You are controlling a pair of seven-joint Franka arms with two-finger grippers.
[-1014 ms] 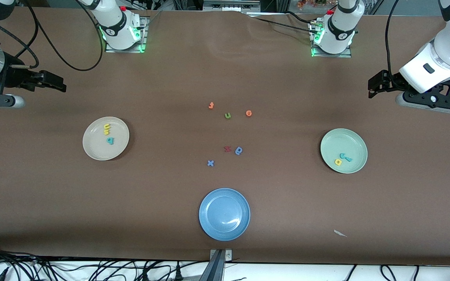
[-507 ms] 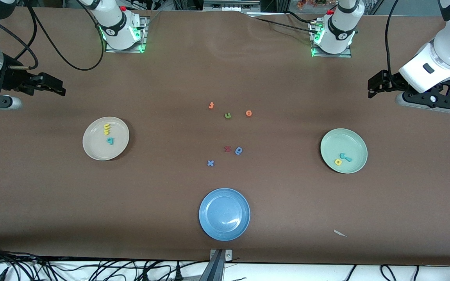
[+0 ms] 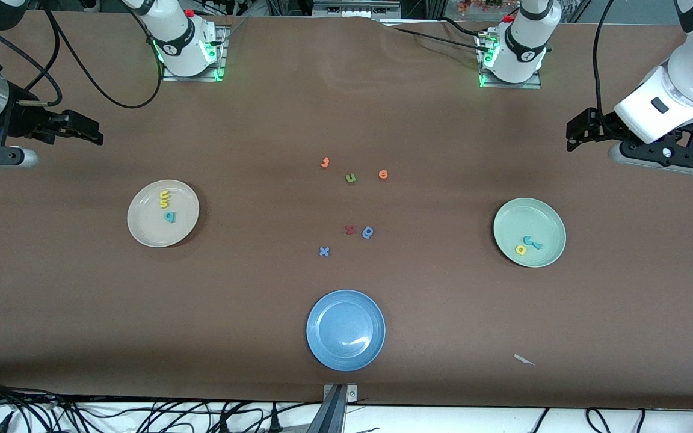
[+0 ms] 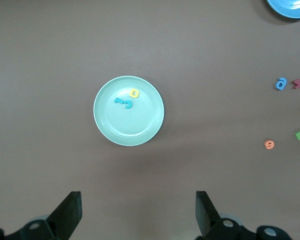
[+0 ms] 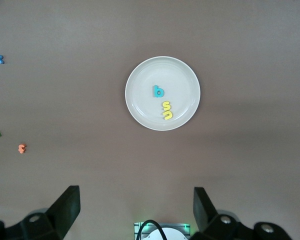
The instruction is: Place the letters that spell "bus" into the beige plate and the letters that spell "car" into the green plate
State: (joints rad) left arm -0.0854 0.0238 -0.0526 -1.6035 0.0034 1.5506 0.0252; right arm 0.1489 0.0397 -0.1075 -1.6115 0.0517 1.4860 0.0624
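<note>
On the beige plate [image 3: 163, 213], toward the right arm's end: teal b [image 3: 169, 217], yellow u and s stacked at its 12 o'clock. On the green plate [image 3: 529, 232]: teal c and r, yellow a [image 3: 521, 249]. Likely light, soft foam; pinch across edges. Left gripper [image 3: 574, 133] and right gripper [image 3: 89, 129] wait over bare table, fingers apart, empty.
</note>
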